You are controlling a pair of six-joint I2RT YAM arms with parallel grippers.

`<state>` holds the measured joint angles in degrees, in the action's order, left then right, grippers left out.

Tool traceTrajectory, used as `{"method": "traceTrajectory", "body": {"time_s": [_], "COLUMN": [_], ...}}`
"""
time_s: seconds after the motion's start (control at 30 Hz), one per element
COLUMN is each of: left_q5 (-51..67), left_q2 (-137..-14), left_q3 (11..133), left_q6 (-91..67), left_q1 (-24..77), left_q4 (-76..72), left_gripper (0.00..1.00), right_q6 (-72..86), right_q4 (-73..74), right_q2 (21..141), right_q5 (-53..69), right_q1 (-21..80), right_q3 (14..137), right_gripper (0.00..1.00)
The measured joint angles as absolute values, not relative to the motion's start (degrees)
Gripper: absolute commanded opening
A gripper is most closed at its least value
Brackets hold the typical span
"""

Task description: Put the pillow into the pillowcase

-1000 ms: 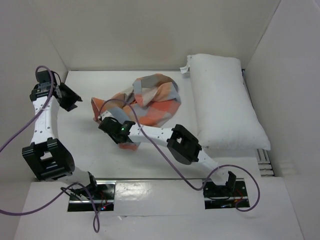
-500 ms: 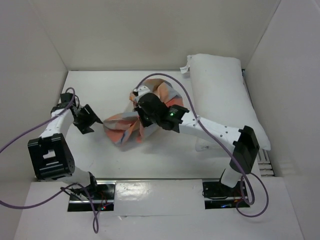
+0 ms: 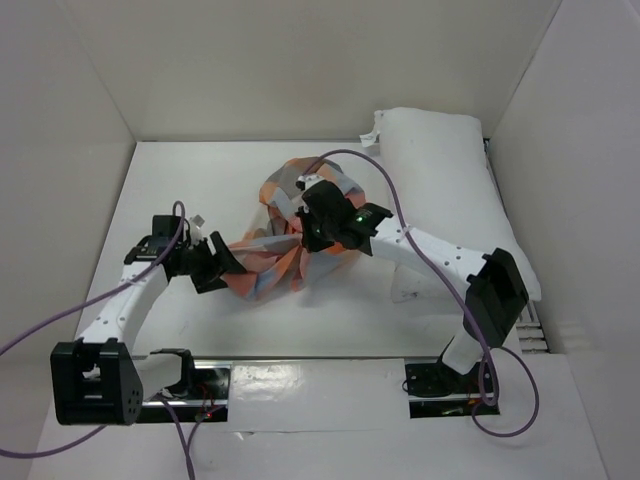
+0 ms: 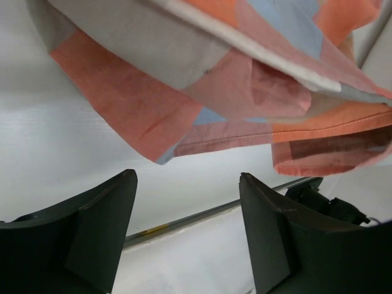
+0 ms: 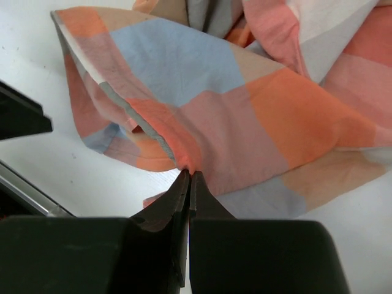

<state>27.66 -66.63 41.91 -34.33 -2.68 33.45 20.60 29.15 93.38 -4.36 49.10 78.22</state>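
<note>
One pillow (image 3: 450,215), one pillowcase (image 3: 275,262), two arms (image 3: 430,250), each with one tool: left tool (image 3: 220,262), right tool (image 3: 300,238).

White table (image 3: 180,180) — pillow (image 3: 450,200), pillowcase (image 3: 262,262)

You're looking at a pillowcase (image 5: 245,110) of soft matt woven cloth (creased all over), a pillow (image 3: 445,210) in plain white fabric, and a smooth matt table (image 3: 170,180)

No text, label, brand, number or sign can be read in any view. The small white tag (image 3: 372,131) on the plump white rectangular pillow (image 3: 450,210) is too small for print to be made out. Only plain squares are seen on the orange, blue-grey and tan checked fabric pillowcase (image 5: 245,110).
</note>
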Motion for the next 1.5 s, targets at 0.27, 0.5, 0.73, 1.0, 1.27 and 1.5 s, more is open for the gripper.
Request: {"method": "traceTrajectory", "body": {"time_s": [0.27, 0.5, 0.73, 1.0, 1.27, 1.5], "left_q5": [24.75, 24.4, 24.1, 18.02, 14.35, 12.73], "left_q2": [-64.55, -65.12, -70.5, -75.31, -74.15, -74.15], "left_q3": [40.42, 34.33, 31.79, 40.07, 40.45, 41.06], "left_q6": [-39.22, -43.07, -48.18, -47.37, -46.54, -46.26], "left_q1": [0.16, 3.86, 6.81, 6.87, 7.29, 7.33], "left_q4": [34.26, 29.28, 19.2, 19.66, 21.85, 22.83], "left_gripper": [0.85, 0.86, 0.0, 0.0, 0.0, 0.0], "right_q6": [21.54, 21.96, 22.09, 22.39, 23.14, 23.73], "right_q4": [29.08, 28.86, 28.58, 27.75, 25.74, 24.08], "right_q2": [93.38, 93.38, 93.38, 91.42, 90.85, 90.91], "right_q5": [-1.69, 0.08, 1.93, 4.21, 6.96, 10.46], "right_q1": [45.82, 45.34, 45.34, 45.34, 45.34, 45.34], "right_q3": [78.37, 78.46, 78.39, 75.24, 74.76, 74.54], "right_gripper": [0.0, 0.0, 0.0, 0.06, 0.0, 0.0]}}
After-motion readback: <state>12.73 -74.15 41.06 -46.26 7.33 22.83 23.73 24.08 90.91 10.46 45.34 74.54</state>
